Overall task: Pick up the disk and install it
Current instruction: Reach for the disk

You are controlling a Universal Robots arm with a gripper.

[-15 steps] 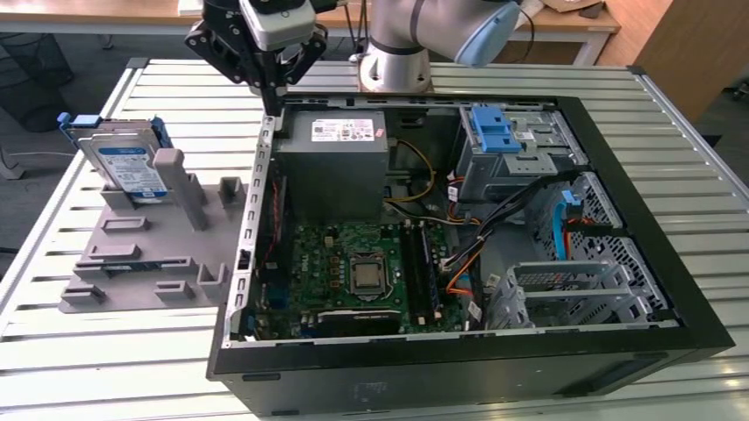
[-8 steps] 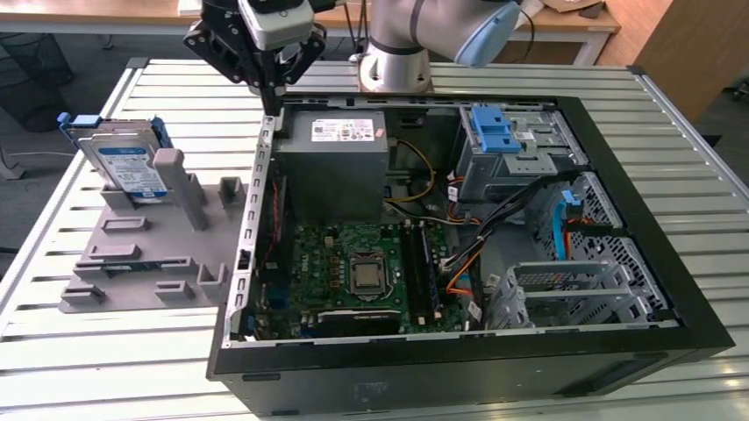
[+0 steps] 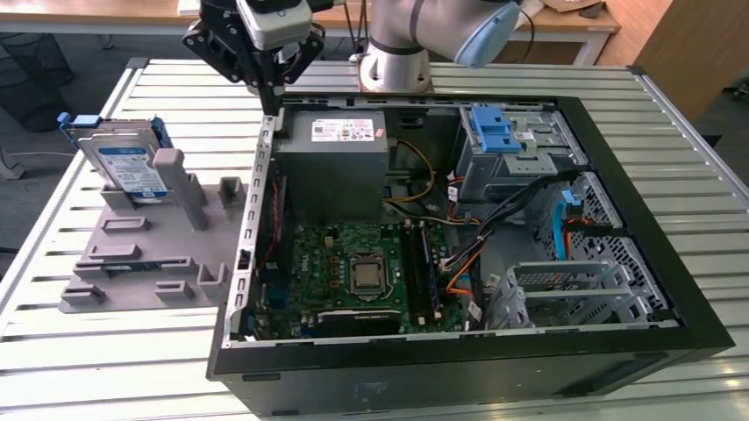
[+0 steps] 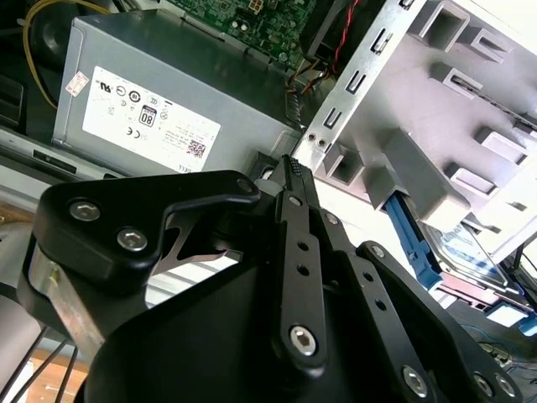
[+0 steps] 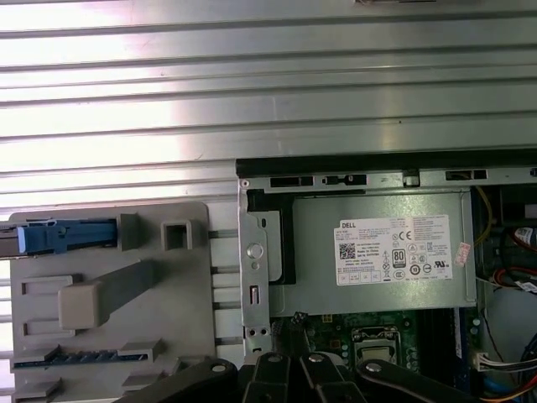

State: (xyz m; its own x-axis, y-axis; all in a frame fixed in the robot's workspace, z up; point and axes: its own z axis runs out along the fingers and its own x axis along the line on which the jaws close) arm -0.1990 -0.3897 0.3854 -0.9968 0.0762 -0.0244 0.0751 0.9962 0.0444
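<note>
In the exterior view, the gripper (image 3: 279, 102) hangs over the far rim of the open computer case (image 3: 468, 377), at the corner next to the grey power supply (image 3: 345, 158). Its fingers are drawn together into one narrow point and hold nothing. Whether the tips touch the rim I cannot tell. The disk (image 3: 126, 167) stands on edge in a grey fixture (image 3: 153, 263) outside the case, to the exterior view's left of it and well apart from the gripper. Both the case and the fixture rest on a slatted metal table (image 3: 105, 368).

In the second wrist view, the fingers (image 4: 295, 218) lie closed against each other with nothing between them. Their tip is just beside the case's perforated side rail (image 4: 352, 84). Beyond that rail, outside the case, the disk (image 4: 470, 252) sits in the fixture (image 4: 453, 109) with its blue frame showing.

In the first wrist view, the disk (image 5: 63, 237) shows edge-on as a blue strip in the fixture (image 5: 109, 294), beside the case wall. The power supply (image 5: 377, 252) lies just inside that wall.
</note>
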